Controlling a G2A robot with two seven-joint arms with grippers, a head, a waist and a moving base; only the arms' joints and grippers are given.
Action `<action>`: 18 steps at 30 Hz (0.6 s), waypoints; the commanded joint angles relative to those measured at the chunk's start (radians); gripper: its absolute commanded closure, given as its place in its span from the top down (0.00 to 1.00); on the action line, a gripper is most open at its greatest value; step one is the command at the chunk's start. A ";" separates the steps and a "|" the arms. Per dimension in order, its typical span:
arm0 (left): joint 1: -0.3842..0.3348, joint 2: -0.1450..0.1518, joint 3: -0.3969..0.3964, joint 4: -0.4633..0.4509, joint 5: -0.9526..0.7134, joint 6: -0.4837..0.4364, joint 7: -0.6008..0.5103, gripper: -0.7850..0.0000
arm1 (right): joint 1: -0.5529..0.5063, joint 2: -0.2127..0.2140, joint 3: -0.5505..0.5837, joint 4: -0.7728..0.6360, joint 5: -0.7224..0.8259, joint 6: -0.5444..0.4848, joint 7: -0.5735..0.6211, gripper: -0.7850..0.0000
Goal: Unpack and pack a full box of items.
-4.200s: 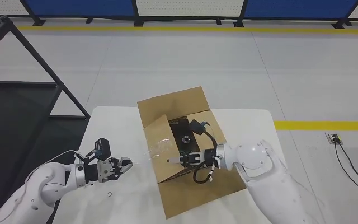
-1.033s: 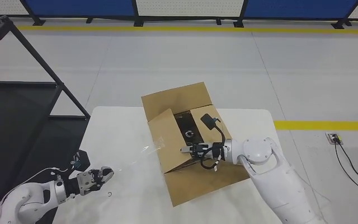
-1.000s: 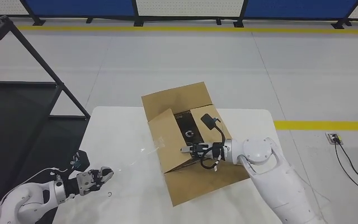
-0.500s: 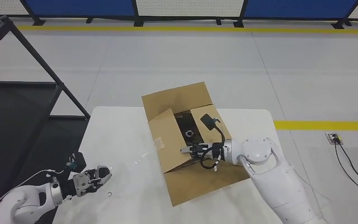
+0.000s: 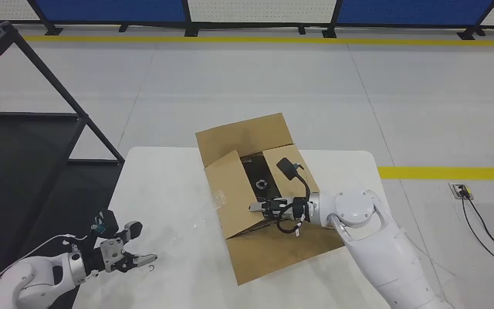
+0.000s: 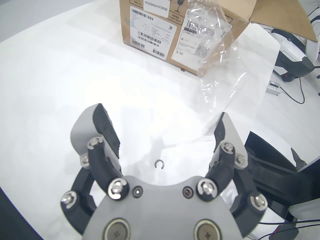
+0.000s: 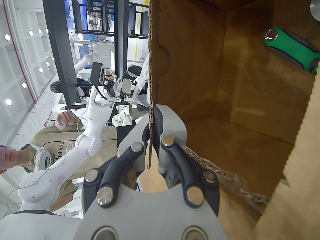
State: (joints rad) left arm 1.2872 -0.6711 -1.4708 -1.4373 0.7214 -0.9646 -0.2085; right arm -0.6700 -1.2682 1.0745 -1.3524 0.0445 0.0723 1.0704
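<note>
An open cardboard box (image 5: 255, 201) stands on the white table (image 5: 170, 185), flaps spread. In the right wrist view a green-handled tool (image 7: 292, 48) lies inside the box (image 7: 225, 76). My right gripper (image 5: 253, 207) is at the box's left flap, shut on that flap's free edge (image 7: 152, 116). A clear plastic bag (image 6: 212, 46) leans against the labelled side of the box (image 6: 155, 13) and trails onto the table (image 5: 202, 216). My left gripper (image 5: 140, 246) hovers near the table's front left corner, open and holding nothing (image 6: 162, 126); the bag's tail ends by one fingertip (image 6: 222, 131).
A small metal C-shaped ring (image 6: 159, 164) lies on the table just in front of the left gripper (image 5: 152, 268). A black metal frame (image 5: 69, 116) stands off the table's left side. The table's left edge is close to the left arm.
The left gripper drew back toward the table's front left corner, pulling the clear bag, then opened and let it go. The right gripper closed on the box's left flap.
</note>
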 commanded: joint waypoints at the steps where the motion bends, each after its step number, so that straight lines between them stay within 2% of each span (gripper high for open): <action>1: 0.004 -0.001 -0.003 -0.003 -0.001 0.001 -0.001 1.00 | 0.000 0.001 -0.001 0.003 0.002 0.000 -0.003 0.00; 16: 0.033 -0.007 -0.033 -0.024 0.005 0.013 0.023 1.00 | 0.010 0.004 -0.013 0.010 -0.014 0.028 -0.034 0.00; 17: 0.034 -0.007 -0.035 -0.026 0.008 0.013 0.024 1.00 | 0.010 0.005 -0.013 0.008 -0.015 0.032 -0.036 0.09; 18: 0.034 -0.008 -0.036 -0.027 0.009 0.014 0.026 1.00 | 0.009 0.006 -0.012 0.006 -0.015 0.033 -0.036 0.26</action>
State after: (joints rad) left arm 1.3210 -0.6785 -1.5055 -1.4627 0.7286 -0.9513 -0.1848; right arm -0.6600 -1.2633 1.0615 -1.3443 0.0295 0.1036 1.0348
